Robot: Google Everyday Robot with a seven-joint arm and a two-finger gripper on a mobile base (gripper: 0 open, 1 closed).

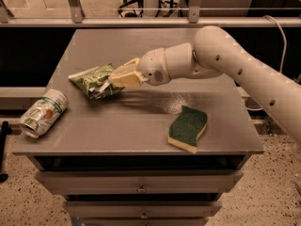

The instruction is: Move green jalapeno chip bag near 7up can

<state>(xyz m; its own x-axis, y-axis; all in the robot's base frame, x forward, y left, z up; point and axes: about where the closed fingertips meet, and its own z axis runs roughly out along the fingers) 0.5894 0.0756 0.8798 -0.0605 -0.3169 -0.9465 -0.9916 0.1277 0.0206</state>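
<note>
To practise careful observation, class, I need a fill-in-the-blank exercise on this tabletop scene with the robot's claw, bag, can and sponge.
1. The claw, opening at the green jalapeno chip bag, reaches in from the picture's ____ side.
2. The 7up can lies on its ____ on the grey table.
3. The sponge has a green top and a ____ base.
Missing words: right; side; yellow.
</note>
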